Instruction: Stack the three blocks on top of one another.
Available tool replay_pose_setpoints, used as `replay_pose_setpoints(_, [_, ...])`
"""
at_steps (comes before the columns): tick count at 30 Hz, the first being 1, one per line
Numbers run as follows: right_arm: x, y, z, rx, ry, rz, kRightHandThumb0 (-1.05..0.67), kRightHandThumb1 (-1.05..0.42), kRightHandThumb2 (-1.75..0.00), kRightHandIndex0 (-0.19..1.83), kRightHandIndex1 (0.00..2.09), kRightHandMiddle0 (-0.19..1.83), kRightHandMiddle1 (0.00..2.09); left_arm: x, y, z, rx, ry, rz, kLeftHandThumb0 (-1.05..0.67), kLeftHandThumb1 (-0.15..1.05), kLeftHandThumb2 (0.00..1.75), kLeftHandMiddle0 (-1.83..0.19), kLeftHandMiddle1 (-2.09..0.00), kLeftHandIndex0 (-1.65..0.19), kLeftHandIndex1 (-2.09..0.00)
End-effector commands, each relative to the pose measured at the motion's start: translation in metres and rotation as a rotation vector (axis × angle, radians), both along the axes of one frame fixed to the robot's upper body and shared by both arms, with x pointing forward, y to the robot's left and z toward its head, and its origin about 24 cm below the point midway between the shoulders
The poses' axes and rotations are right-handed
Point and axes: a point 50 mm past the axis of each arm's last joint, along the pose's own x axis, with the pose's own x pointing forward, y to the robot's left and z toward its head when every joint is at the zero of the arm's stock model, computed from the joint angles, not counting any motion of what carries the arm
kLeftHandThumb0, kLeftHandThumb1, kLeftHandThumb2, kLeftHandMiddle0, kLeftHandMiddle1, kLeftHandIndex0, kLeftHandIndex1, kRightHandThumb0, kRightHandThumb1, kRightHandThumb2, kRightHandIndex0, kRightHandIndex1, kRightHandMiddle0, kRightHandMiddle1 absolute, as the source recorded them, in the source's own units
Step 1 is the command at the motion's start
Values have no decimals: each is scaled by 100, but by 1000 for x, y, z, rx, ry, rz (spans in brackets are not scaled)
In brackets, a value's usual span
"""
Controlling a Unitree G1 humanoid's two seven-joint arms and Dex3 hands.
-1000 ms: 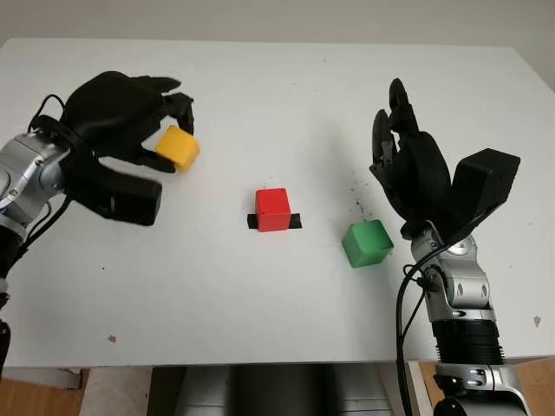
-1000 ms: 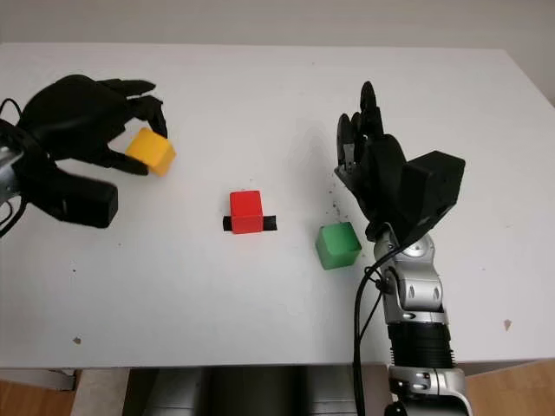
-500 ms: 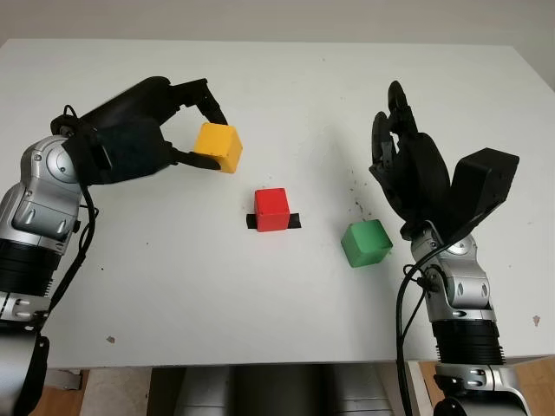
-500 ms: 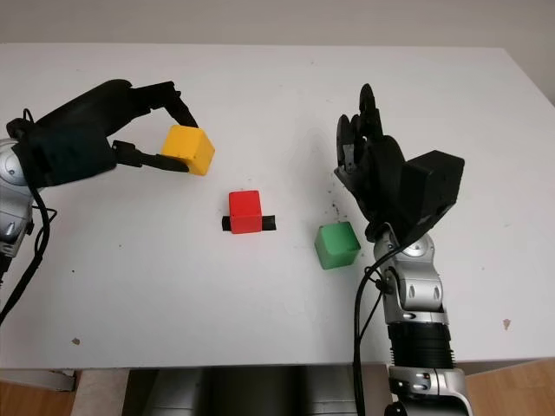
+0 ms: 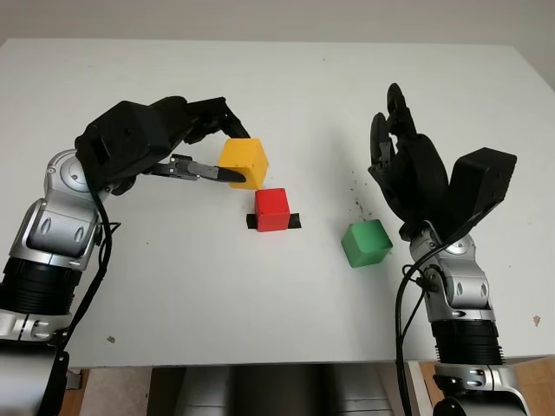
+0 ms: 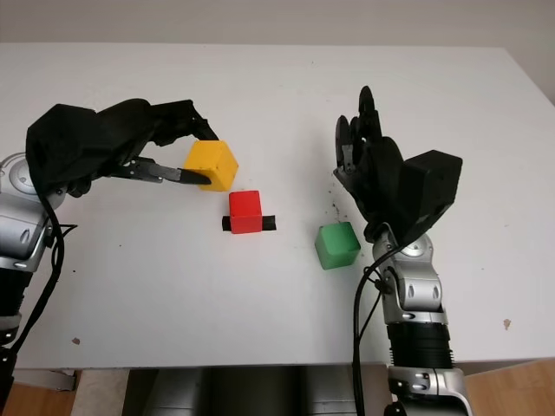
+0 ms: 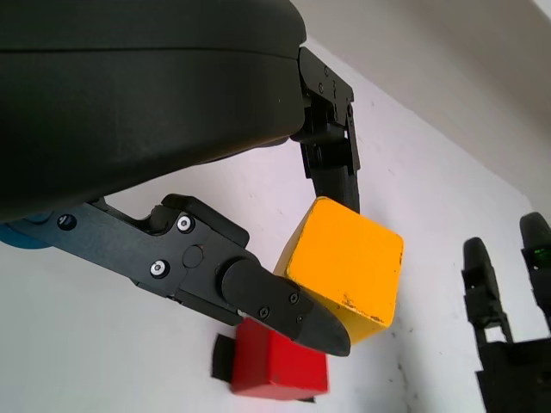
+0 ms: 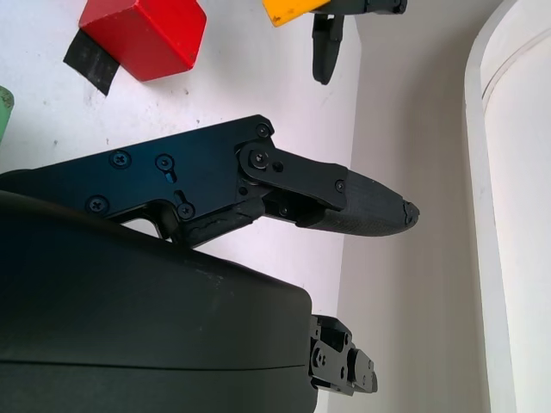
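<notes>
Risked a glancing set-down: pinched by edges in the black three-fingered left hand (image 5: pixel 173 143) and carried tilted above the white table (image 5: pixel 286 87), the yellow plastic cube (image 5: pixel 244 162) hung just behind and left of the red plastic cube (image 5: pixel 272 209), not squarely over it. Clamped between one finger (image 7: pixel 331 159) on the far face and another under the near lower edge. Raised open near the green plastic cube (image 5: pixel 366 243): the black right hand (image 5: pixel 408 169), holding nothing.

Left hand (image 5: pixel 186 143) raised, closed on yellow block (image 5: pixel 244 162); right hand (image 5: pixel 408 169) open.
Left arm reaching in from lower left, fingers (image 7: pixel 284 305) pinching opposite faces. Right forearm upright at right side, hand held above table, holding nothing.
</notes>
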Motion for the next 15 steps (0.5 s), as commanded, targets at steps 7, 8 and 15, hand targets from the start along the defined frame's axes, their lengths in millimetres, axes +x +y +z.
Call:
replay_pose_setpoints(7, [-3, 2, 5, -7, -31, -6, -63, -105, -68, -19, 0, -19, 0, -5, -26, 2, -79, 51, 38, -41, 100, 6, -21, -7, -26, -179])
replay_pose_setpoints(8, [-3, 1, 5, -4, -31, -7, -63, -105, -68, -19, 0, -19, 0, -5, -27, 1, -84, 58, 41, -41, 100, 6, -21, -6, -25, -179])
replay_pose_setpoints(15, [-4, 3, 3, 4, -33, -17, -62, -105, -68, -19, 0, -19, 0, -5, -32, -7, -125, 111, 95, -39, 102, 6, -18, -5, -22, -180])
